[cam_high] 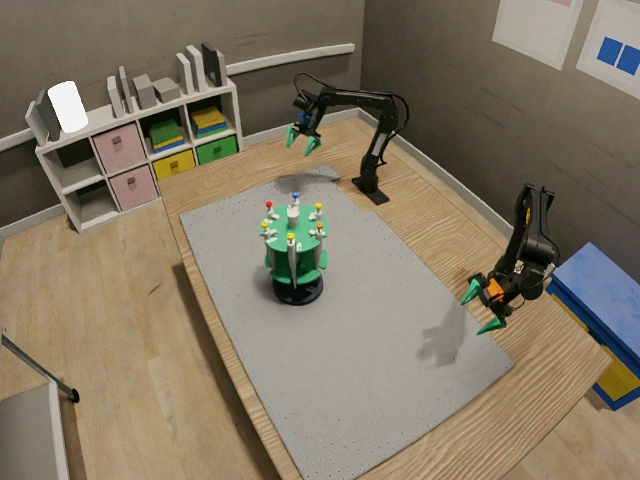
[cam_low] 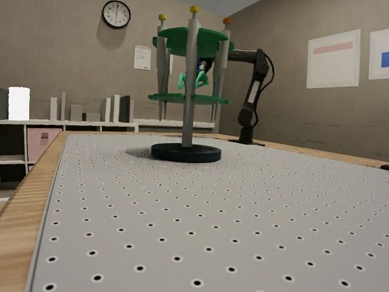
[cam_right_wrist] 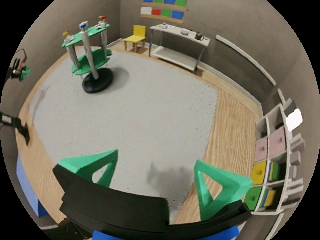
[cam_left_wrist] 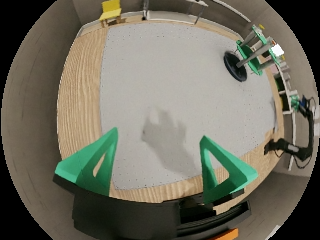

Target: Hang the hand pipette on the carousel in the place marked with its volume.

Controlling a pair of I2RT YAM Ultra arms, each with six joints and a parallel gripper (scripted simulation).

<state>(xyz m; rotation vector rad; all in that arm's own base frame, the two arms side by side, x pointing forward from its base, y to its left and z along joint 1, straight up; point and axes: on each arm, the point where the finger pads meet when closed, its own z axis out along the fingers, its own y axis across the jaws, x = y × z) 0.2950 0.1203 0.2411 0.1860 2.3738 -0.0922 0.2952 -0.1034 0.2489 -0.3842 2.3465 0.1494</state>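
The carousel (cam_high: 305, 237) (cam_low: 175, 47) (cam_left_wrist: 235, 67) (cam_right_wrist: 97, 81) stands upright on its dark base, with several pipettes hanging around its green head. One pipette with a yellow button (cam_high: 290, 236) (cam_low: 194, 9) hangs at the front; one with an orange button (cam_high: 319, 225) (cam_low: 227, 21) hangs beside it. Others have a red button (cam_high: 268, 204), a blue button (cam_high: 295, 195) and yellow ones. Printed volumes are too small to read. No pipette shows lying on the bench. My left gripper (cam_high: 469, 318) (cam_left_wrist: 161, 136) is open and empty, well away from the carousel. My right gripper (cam_high: 297, 149) (cam_right_wrist: 157, 160) is open and empty, high behind the carousel.
A grey perforated mat (cam_high: 351, 361) (cam_low: 219, 194) lies on the wooden table (cam_high: 434, 232). The carousel stands near the middle of the mat. A shelf (cam_high: 77, 180) stands beyond the table, and a blue cabinet (cam_high: 604, 273) stands behind the left arm.
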